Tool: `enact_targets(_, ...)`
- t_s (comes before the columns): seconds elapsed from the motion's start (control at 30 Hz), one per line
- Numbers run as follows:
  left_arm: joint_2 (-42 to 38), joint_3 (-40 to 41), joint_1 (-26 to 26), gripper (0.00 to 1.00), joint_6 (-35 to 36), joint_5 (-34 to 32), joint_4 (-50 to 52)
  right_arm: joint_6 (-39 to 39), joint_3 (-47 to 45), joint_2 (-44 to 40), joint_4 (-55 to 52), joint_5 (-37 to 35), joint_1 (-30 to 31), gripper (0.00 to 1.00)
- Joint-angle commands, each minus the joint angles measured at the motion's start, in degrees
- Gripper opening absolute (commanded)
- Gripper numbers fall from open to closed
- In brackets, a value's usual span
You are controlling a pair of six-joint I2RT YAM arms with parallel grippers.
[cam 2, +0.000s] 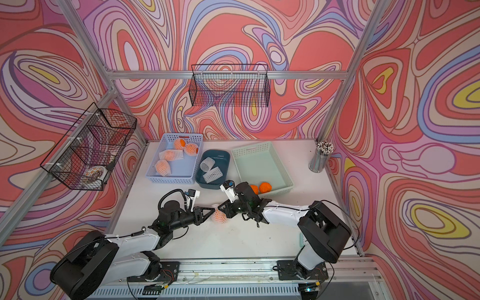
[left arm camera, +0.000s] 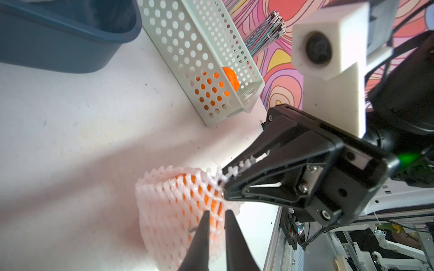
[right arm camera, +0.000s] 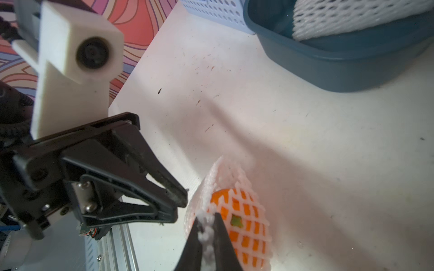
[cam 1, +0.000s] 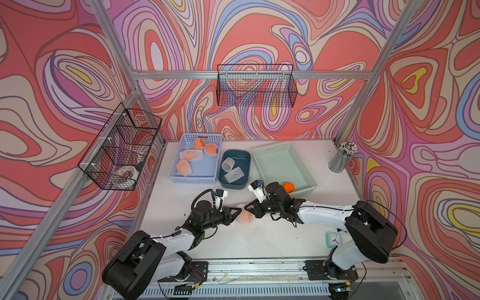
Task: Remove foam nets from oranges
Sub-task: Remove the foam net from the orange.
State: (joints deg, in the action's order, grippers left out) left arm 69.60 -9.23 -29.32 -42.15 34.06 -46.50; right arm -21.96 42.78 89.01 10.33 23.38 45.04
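An orange in a white foam net (cam 1: pixel 244 215) (cam 2: pixel 219 215) lies mid-table between both arms. My right gripper (right arm camera: pixel 207 219) (cam 1: pixel 247 207) is shut on a bunched piece of the net's rim; foam shows between its fingers (left arm camera: pixel 234 172). My left gripper (left arm camera: pixel 217 214) (cam 1: pixel 238 210) is empty beside the same net, fingers nearly together. The orange (right arm camera: pixel 237 211) shows through the mesh. Several netted oranges (cam 1: pixel 184 167) lie in the lilac basket (cam 1: pixel 193 179). Two empty nets (cam 1: pixel 234 174) sit in the teal bin (cam 1: pixel 235 185). Bare oranges (cam 2: pixel 265 187) rest in the mint tray (cam 1: pixel 283 166).
A cup of pencils (cam 1: pixel 342 157) stands at the back right corner. A small clock (cam 1: pixel 334 239) lies by the right arm's base. Black wire baskets hang on the back wall (cam 1: pixel 255 85) and the left wall (cam 1: pixel 122 148).
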Motion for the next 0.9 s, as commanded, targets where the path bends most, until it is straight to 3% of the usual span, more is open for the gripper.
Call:
enact_targets(0.0,-0.4,-0.98,-0.49,0.14,0.67,0.17,0.28,0.07,-0.2,-1.18,-1.75,-1.13,-0.19,0.19)
enact_targets(0.1,0.13,-0.6,-0.63,0.13,0.91,-0.09,-0.08,0.27,-0.52,-1.58,-2.56,-1.66,-0.31,0.33)
enact_targets(0.33,0.02,0.44,-0.71,0.14,1.28,-1.77,0.01,0.32,-2.31,-3.65,-3.55,-2.16,-0.82,0.34)
enact_targets(0.47,-0.63,0.43,-0.7,0.15,1.18,-1.57,0.56,0.78,-2.69,-4.24,-5.58,-3.47,-0.77,0.61)
enact_targets(0.57,-0.74,0.75,-0.65,0.15,1.32,-1.81,0.78,0.75,-3.36,-4.71,-5.77,-4.42,-0.83,0.74)
enact_targets(0.87,-1.08,2.14,-0.71,0.17,1.36,-1.89,0.45,0.56,-6.73,-6.73,-3.8,-0.92,0.02,0.91)
